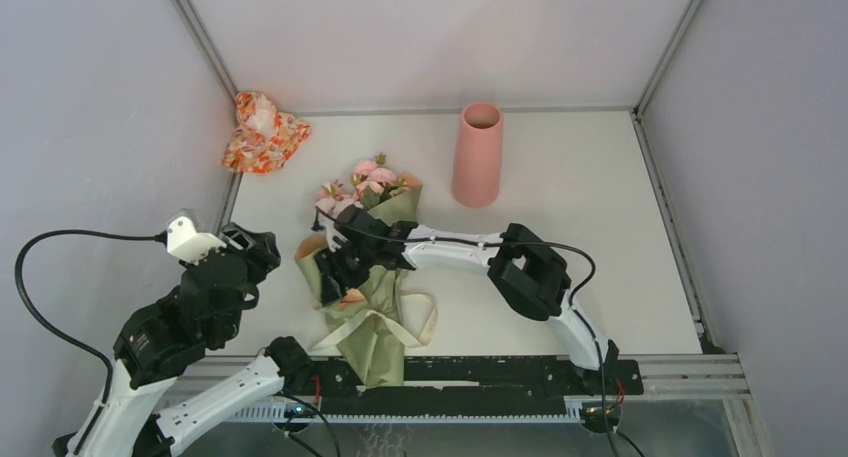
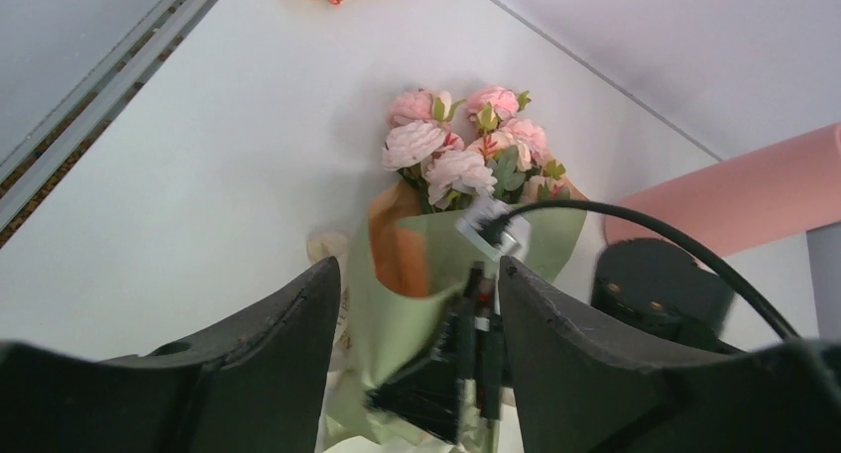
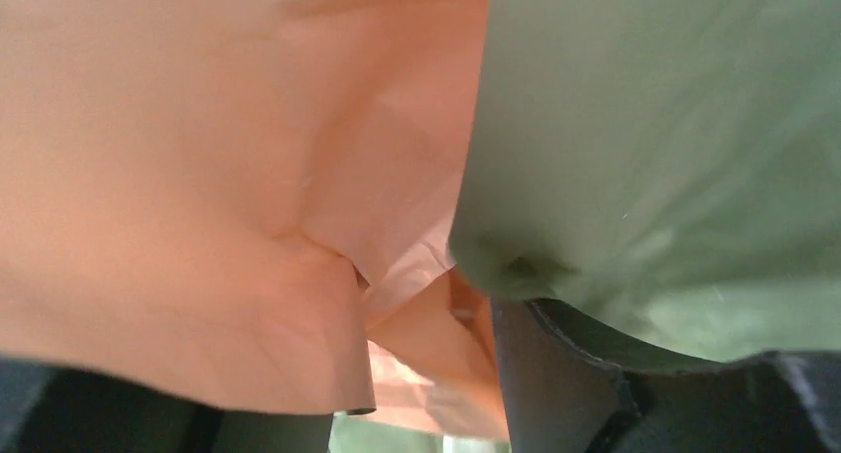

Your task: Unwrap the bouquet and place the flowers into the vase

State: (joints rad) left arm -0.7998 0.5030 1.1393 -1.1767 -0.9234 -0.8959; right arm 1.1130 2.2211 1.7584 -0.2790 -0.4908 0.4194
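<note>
Bouquet [image 1: 365, 277] is lying flat on the table [image 1: 560, 227], on the near side of the vase [image 1: 477, 155] and a bit left of it, with the flowers [image 1: 365, 182] pointing toward the back wall and not touching the vase. The right gripper [image 1: 338, 262] is buried in the wrap. Its wrist view is nothing but tan-orange and green paper bunched between the fingers [image 3: 555, 374], and honestly I can't tell if it's clamped on a sheet or slack. The left gripper [image 2: 419, 280] is spread wide with nothing in it, hanging further left of the vase than the bouquet is. My take is that this is the peel-the-paper step. I'd pinch only one loose sheet edge, pull it away from the stems rather than upward, and bring the empty claw in to pin the narrow end. Otherwise the whole cone may just slide. The cream ribbon [image 1: 428, 315] around that end looks like the likely snag.
</note>
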